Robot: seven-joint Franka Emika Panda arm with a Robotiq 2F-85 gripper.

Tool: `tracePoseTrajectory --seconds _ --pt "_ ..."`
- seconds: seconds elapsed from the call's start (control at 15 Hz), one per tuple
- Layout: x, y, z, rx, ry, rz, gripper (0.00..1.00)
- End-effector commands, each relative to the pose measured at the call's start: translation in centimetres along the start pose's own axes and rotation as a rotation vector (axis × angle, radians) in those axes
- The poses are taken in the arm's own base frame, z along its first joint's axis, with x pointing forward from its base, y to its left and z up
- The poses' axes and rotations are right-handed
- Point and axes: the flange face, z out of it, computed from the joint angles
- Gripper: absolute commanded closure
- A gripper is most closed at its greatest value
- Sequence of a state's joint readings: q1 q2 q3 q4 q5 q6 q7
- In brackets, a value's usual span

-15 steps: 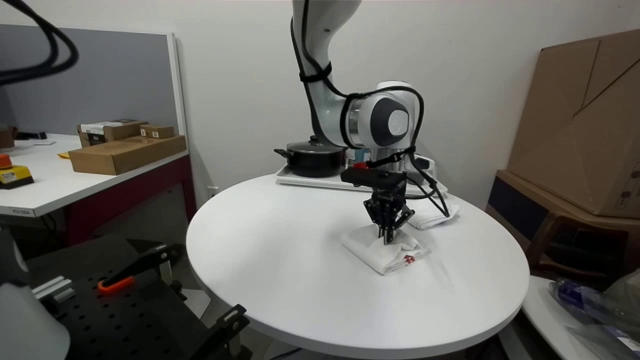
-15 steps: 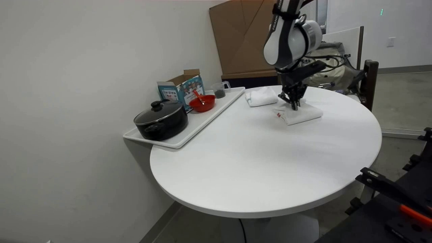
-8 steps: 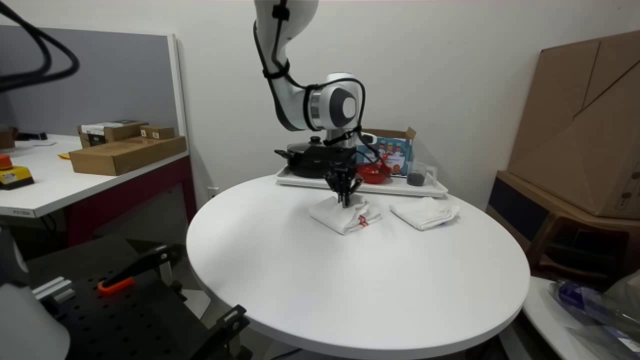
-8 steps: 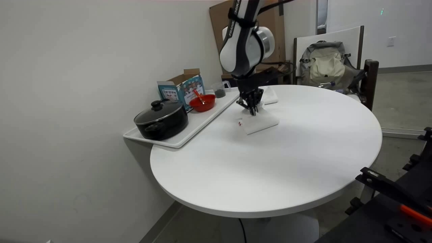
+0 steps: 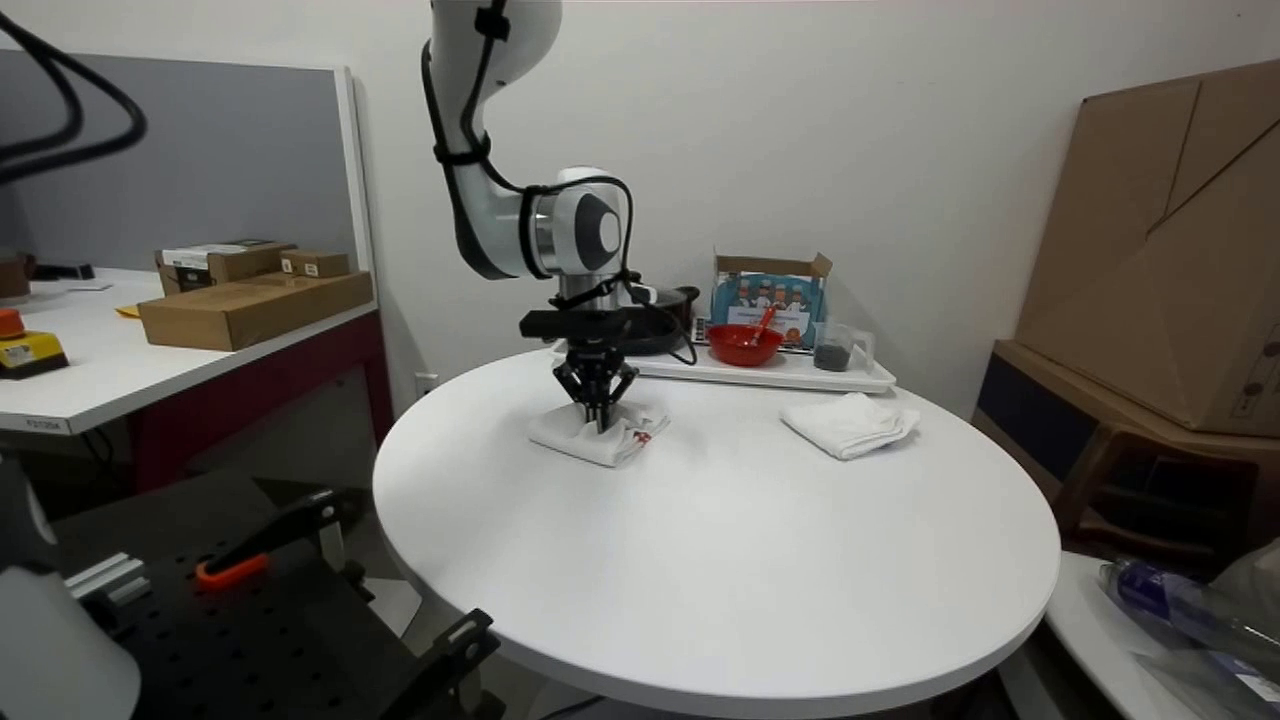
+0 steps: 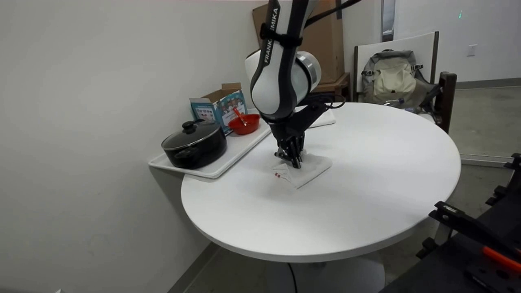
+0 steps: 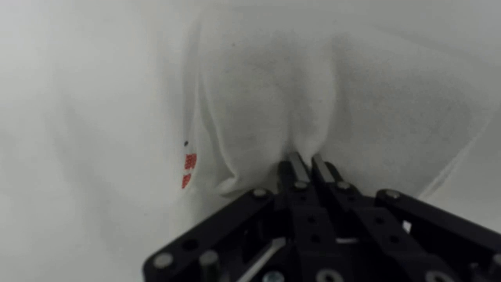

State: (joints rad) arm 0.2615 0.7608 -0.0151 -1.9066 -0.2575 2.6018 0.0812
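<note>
As the wrist view shows it, the gripper (image 7: pixel 310 162) points down into the red-marked cloth (image 7: pixel 250 98), its 2 fingers (image 7: pixel 300 168) clenched close together on a raised ridge of white fabric that runs up to the tips. Creases fan from that pinch, and 2 small red marks (image 7: pixel 190 161) lie near a folded edge, just beside a tiny dark dot (image 7: pixel 186 143). Folded into a loose pad, the cloth lies on the round white table (image 5: pixel 720 580); both exterior views put it near the white tray (image 5: pixel 780 376), yet apart from it, with its corners spread out around the fingertips. Well apart from the gripper, the other white cloth (image 5: pixel 850 425) rests folded on the same table, also near the tray. On the tray stand a black pot (image 6: pixel 195 148) with a glass lid, an opened blue cardboard box (image 5: pixel 768 295), a red bowl (image 6: pixel 244 127) with a red utensil (image 6: pixel 239 115) leaning in it, and a clear measuring cup (image 5: pixel 832 350) with dark contents. Part of the pot is hidden behind the robot arm (image 5: pixel 490 220) in an exterior view. In an exterior view a backpack (image 6: pixel 392 79) sits against the back of a chair (image 6: pixel 446 99), beyond the table. An exterior view also shows a large brown carton (image 5: pixel 1160 250) near the table, and a desk (image 5: pixel 70 375) bearing smaller cardboard boxes (image 5: pixel 255 305) and a yellow device (image 5: pixel 30 350) topped with a red button.
</note>
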Motion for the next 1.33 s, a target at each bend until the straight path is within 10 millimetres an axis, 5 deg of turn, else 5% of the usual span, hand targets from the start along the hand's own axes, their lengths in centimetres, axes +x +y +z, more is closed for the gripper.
tracePoseTrajectory --seconds 0.0,0.33,0.47,0.6,0.8,1.27 --pt "-6.0 -6.0 1.5 0.033 -0.053 -0.188 0.94" --pt "-11.9 -14.2 1.2 0.047 -0.080 -0.412 0.94" --pt "-12.4 -16.1 1.4 0.032 -0.086 -0.442 0.94" --pt "-11.5 -15.9 1.9 0.013 -0.091 -0.414 0.95" --pt "-9.8 -11.9 2.4 -0.017 -0.096 -0.296 0.94" --pt "-4.9 6.7 2.1 -0.037 -0.072 0.104 0.94"
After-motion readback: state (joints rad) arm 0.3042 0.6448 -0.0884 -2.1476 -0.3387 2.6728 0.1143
